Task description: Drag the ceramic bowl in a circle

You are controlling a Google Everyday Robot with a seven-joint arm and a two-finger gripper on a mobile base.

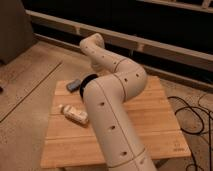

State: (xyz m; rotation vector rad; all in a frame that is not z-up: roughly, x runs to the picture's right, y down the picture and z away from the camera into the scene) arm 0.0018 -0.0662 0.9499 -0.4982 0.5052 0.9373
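The ceramic bowl (87,80) shows as a black arc at 9 o'clock of the arm (112,117). The gripper is hidden behind that arm, so its hold cannot be told.

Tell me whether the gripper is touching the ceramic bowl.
Cannot tell: in the camera view the arm hides the gripper; only the left rim of the ceramic bowl shows.

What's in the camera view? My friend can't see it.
A cream robot arm bends over a wooden table, covering most of a black ceramic bowl; its end effector is hidden behind the arm. A grey block and white bottle lie nearby.
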